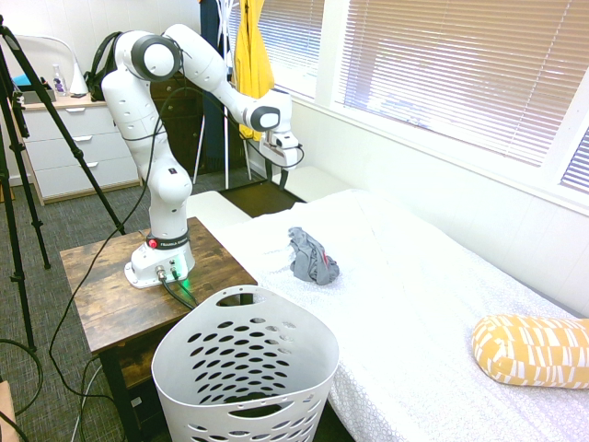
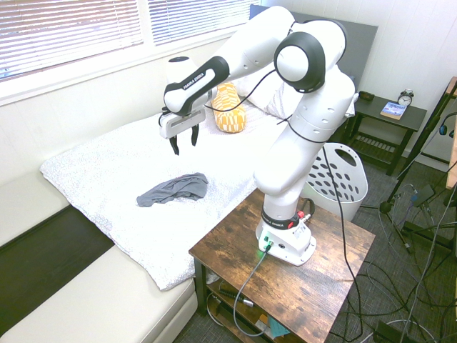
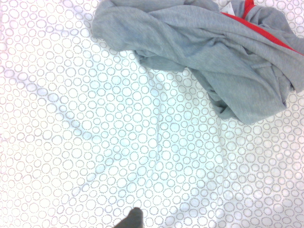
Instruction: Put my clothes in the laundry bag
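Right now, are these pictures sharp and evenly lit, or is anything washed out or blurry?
First exterior view: daylight through the blinds bleaches the bed cover. Second exterior view: straight edges bow from the wide lens. Wrist view: crisp on the clothes and dotted cover, with soft shadows across the fabric.

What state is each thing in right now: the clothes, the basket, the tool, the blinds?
Clothes: crumpled heap on the bed, not held.
Basket: upright on the floor beside the bed, no clothes visible inside.
Tool: open, empty, pointing down above the bed.
Blinds: lowered.
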